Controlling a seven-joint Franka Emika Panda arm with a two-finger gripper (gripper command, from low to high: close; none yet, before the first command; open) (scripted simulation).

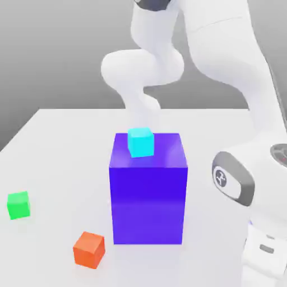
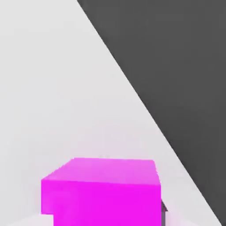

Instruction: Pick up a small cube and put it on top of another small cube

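Observation:
A magenta cube (image 2: 103, 192) sits on the white table, close under my hand in the hand view. In the exterior view my arm (image 1: 143, 103) comes down to the right of a tall blue block (image 1: 148, 193), with the hand at the lower right edge. A small cyan cube (image 1: 140, 142) rests on top of the blue block near its far edge. A green cube (image 1: 18, 205) lies on the table at the exterior view's left. An orange-red cube (image 1: 89, 249) lies in front of the blue block, toward the left.
The white table (image 1: 61, 151) ends at a dark floor, and its edge (image 2: 145, 110) runs diagonally close to the magenta cube. The robot's base and lower links (image 1: 246, 185) stand behind the blue block in the exterior view.

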